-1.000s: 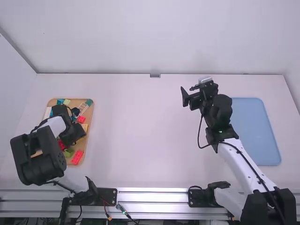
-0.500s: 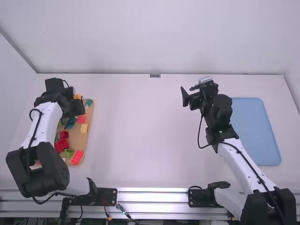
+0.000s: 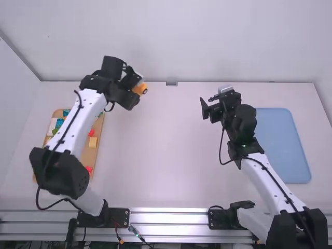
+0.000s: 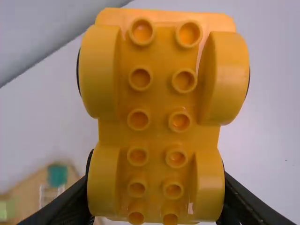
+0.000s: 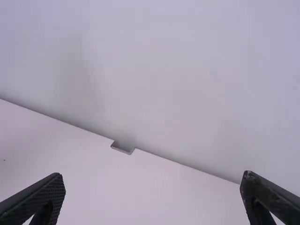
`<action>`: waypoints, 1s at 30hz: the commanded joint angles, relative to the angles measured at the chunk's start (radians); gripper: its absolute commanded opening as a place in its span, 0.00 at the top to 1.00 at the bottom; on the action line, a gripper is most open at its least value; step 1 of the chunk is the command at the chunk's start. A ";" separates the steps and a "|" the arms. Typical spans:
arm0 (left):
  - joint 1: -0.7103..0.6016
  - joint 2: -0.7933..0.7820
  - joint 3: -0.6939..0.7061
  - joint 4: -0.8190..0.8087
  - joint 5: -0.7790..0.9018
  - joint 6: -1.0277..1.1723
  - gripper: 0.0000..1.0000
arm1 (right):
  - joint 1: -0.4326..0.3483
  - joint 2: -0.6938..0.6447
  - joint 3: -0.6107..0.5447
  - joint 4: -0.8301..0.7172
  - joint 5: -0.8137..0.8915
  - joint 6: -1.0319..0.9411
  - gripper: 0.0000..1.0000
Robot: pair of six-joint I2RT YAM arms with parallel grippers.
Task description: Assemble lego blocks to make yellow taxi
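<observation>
Pictured here, at the far left of my station, a wooden tray (image 3: 90,155) lies partly beneath my left arm, with a teal block (image 4: 57,175) at one corner, a blue block (image 3: 59,122) and a yellow block (image 3: 93,141) on it, and red blocks peeking past the white link. To its right, beyond the tray, my left gripper (image 3: 136,87) hangs toward the back of the white table (image 3: 171,155), pinching an orange-yellow vehicle base (image 4: 157,103) between its fingers. The left wrist view catches the base up close: four rounded wheel arches flank paired rows of round studs, the piece held clear of the tabletop. Right of center, my right gripper (image 3: 208,102) is pictured above the table, fingers spread wide with nothing between them; the right wrist view frames the table's back edge and a small notched bracket (image 5: 123,148) beyond those fingers. At far right, a blue mat (image 3: 284,145) lies beside my right arm.
</observation>
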 commanded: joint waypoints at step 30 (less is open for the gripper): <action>-0.403 0.237 -0.299 0.075 0.041 0.459 0.98 | 0.000 0.005 0.037 -0.026 -0.005 -0.043 0.01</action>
